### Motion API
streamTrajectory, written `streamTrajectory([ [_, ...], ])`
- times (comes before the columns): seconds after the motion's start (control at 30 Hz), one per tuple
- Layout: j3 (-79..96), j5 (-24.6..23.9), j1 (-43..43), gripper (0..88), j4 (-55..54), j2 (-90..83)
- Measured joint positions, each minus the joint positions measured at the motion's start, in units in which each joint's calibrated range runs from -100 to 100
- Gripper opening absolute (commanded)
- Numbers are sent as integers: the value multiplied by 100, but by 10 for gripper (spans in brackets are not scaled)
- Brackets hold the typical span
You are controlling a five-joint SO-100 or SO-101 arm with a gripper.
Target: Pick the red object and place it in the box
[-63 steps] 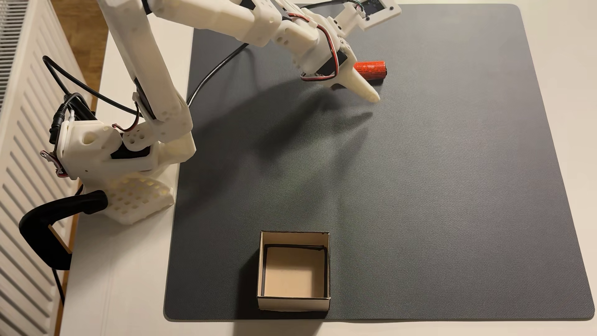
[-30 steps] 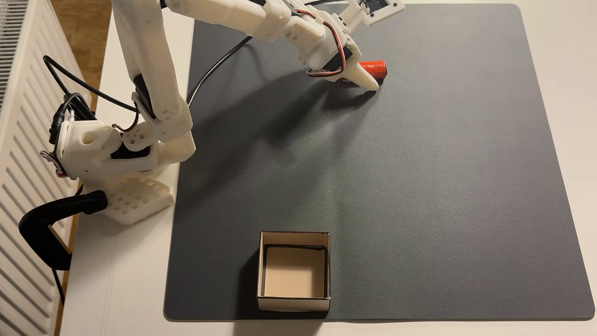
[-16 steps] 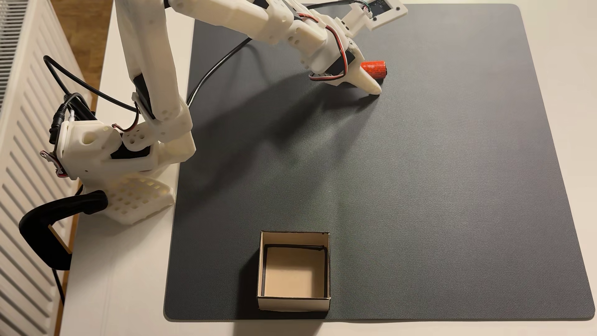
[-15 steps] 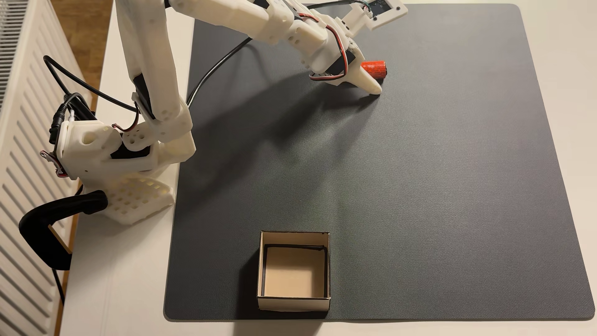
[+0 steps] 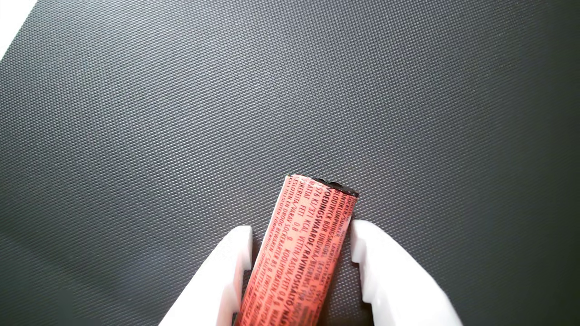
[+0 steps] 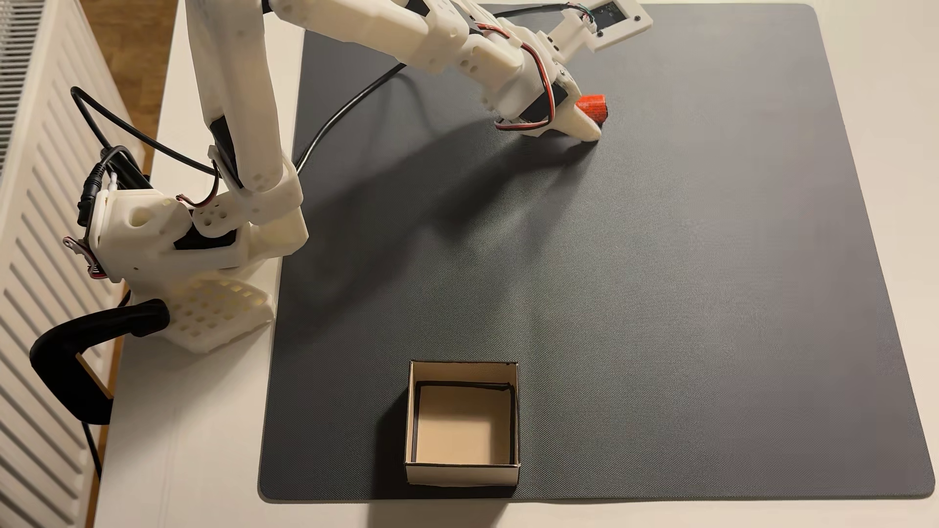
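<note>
The red object (image 5: 303, 253) is an orange-red cylinder with dark print and a black far end, lying on the dark mat. In the wrist view my gripper (image 5: 301, 231) straddles it, one white finger on each side. A thin dark gap shows at the right finger, and the left finger is almost touching. The jaws are open around the cylinder. In the fixed view the gripper (image 6: 592, 124) is low at the mat's far part, and just the right end of the red object (image 6: 593, 104) pokes out past it. The box (image 6: 461, 474) stands open-topped at the mat's near edge.
A dark textured mat (image 6: 660, 304) covers most of the white table. The arm's base (image 6: 193, 264) is clamped at the left table edge, with a black cable (image 6: 345, 106) running over the mat's far left corner. A radiator (image 6: 30, 254) lines the left side.
The gripper has slid to the right and lower along the red object, covering more of it. The object and the box have stayed in place.
</note>
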Motion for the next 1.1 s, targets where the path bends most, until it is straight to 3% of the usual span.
streamTrajectory([
  [0.17,18,178,0,153,0,9],
  [0.4,18,210,0,34,0,9],
  [0.8,137,448,15,35,148,-371],
  [1.1,146,885,683,35,1826,-2415],
])
